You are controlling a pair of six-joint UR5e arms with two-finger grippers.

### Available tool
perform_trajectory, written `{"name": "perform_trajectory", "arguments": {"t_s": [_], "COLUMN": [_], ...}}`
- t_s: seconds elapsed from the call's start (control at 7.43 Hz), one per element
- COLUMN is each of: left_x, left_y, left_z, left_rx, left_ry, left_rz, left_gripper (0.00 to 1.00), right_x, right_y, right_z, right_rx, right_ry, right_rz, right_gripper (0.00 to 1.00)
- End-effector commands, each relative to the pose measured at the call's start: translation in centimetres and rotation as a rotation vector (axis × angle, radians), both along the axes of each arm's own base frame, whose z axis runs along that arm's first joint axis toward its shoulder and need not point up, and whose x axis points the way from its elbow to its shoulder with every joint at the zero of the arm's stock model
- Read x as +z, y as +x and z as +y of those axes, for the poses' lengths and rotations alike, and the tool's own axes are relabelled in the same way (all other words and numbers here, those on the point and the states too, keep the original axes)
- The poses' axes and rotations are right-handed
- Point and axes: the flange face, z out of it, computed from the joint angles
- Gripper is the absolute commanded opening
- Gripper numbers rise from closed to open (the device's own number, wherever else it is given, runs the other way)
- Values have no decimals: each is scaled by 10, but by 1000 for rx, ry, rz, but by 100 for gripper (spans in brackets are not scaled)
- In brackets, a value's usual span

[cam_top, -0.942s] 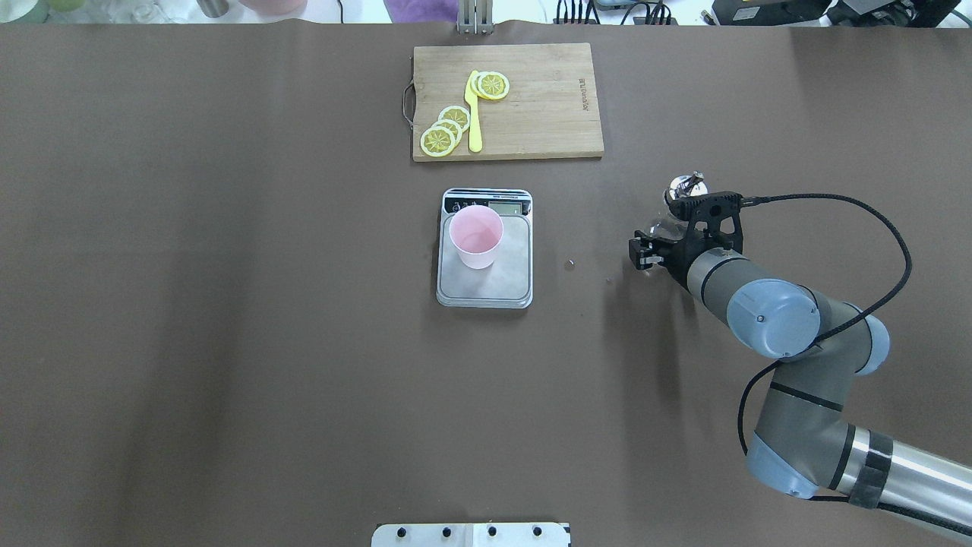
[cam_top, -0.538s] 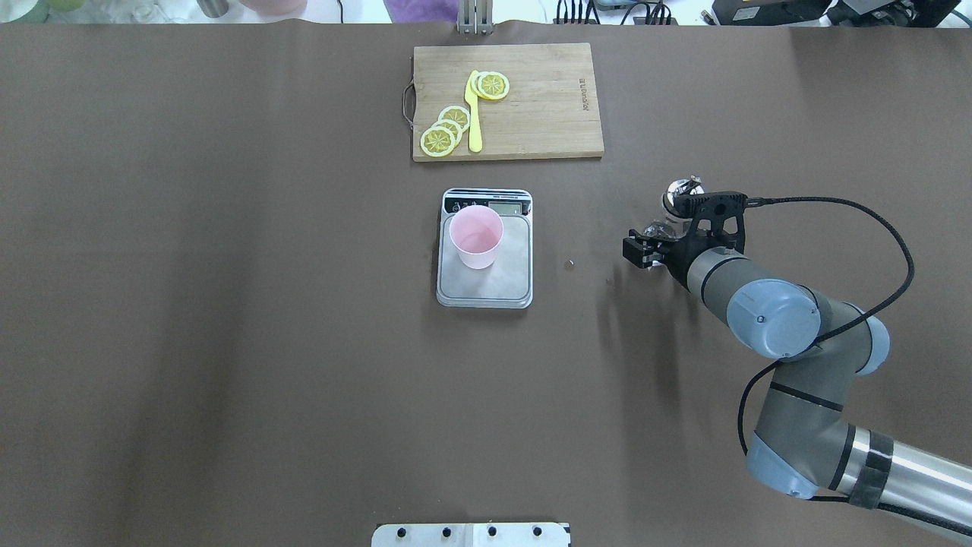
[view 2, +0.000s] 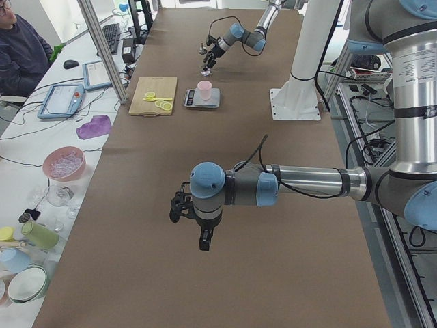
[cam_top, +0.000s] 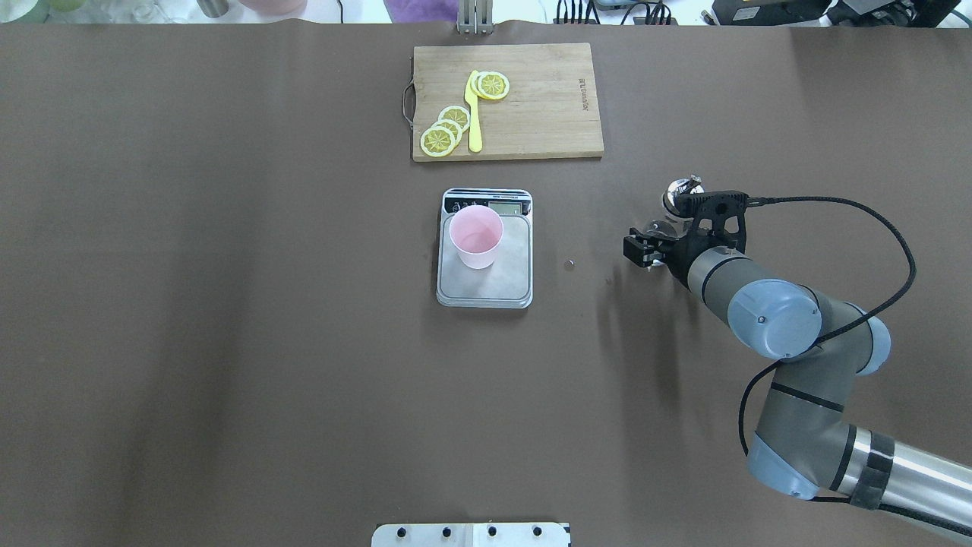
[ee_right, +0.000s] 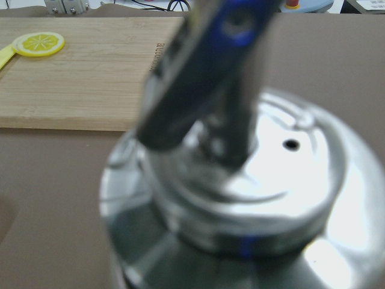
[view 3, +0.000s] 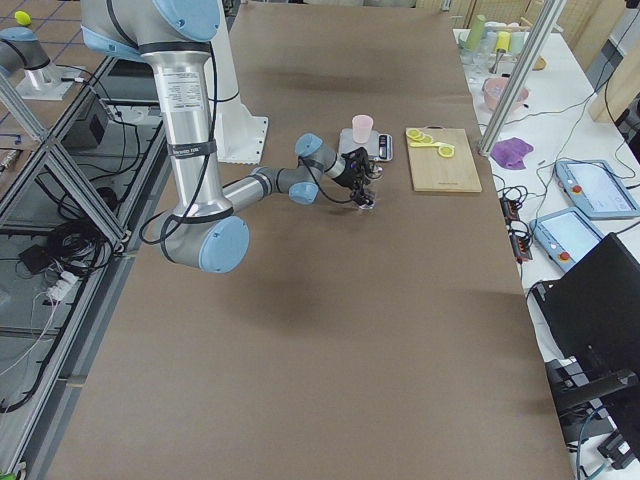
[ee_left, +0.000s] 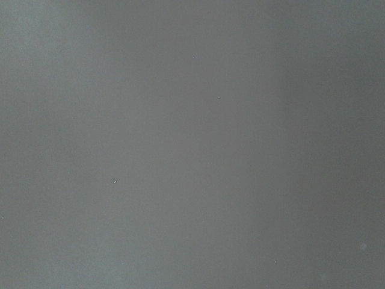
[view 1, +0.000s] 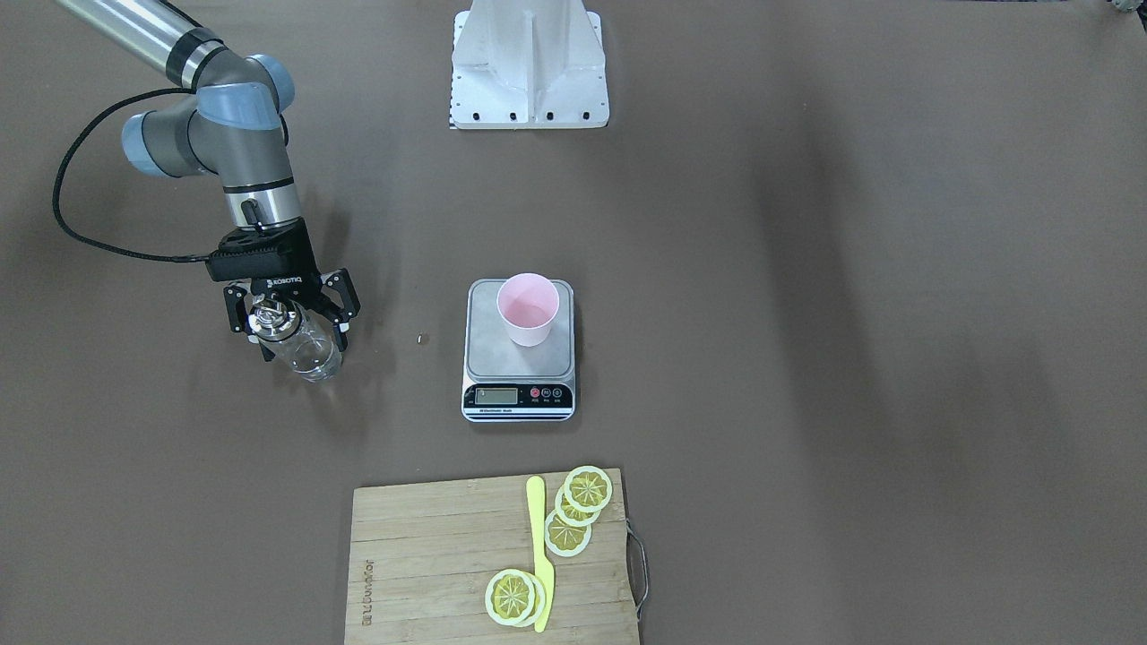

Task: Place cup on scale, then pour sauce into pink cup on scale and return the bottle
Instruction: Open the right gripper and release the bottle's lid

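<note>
The pale pink cup (view 1: 529, 309) stands upright on the grey platform of the scale (view 1: 520, 363), near its middle; it also shows in the overhead view (cam_top: 476, 237). The clear glass bottle (view 1: 300, 345) with its silver pourer cap (cam_top: 678, 186) stands on the table to the robot's right of the scale. My right gripper (view 1: 297, 339) is open, with its fingers on either side of the bottle and gaps between them and the glass. The cap fills much of the right wrist view (ee_right: 240, 180). My left gripper (view 2: 194, 219) hangs over bare table far from these things; it is open.
A wooden cutting board (cam_top: 531, 114) with lemon slices (cam_top: 444, 133) and a yellow knife (cam_top: 474, 114) lies beyond the scale. The robot's white base (view 1: 529, 63) is at the near edge. The left wrist view shows only brown table cover.
The visible finger of my right gripper has shifted a little outward, away from the bottle. The bottle's cap has moved slightly and then stayed still. The cup and scale have not moved.
</note>
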Motion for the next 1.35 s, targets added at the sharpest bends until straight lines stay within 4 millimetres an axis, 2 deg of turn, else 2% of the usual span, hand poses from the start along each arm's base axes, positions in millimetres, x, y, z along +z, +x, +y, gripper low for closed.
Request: {"name": "perform_trajectory", "arguments": {"t_s": [0.0,0.13,0.27,0.54,0.81,0.94,1.08,1.21], "left_x": [0,0,0,-1,-1,-1,-5,-5], "left_y": [0,0,0,0,0,0,0,0], "left_z": [0,0,0,0,0,0,0,-1], "left_rx": [1,1,1,0,0,0,0,0], "left_ry": [2,2,2,3,4,4,10,11], "left_rz": [-1,1,1,1,1,1,1,1], "left_gripper": [98,98,98,98,98,98,98,98], "right_x": [3,2,-2,-3,-1,-2,-4,3], "right_y": [-5,-8,-3,22,5,0,12,36], "right_z": [12,19,36,75,120,136,147,152], "right_rx": [22,33,33,25,54,55,46,39], "right_ry": [15,19,34,44,60,67,67,60], "right_rz": [11,3,-3,-19,-41,-51,-55,-38], "right_gripper": [100,100,100,100,100,100,100,100]}}
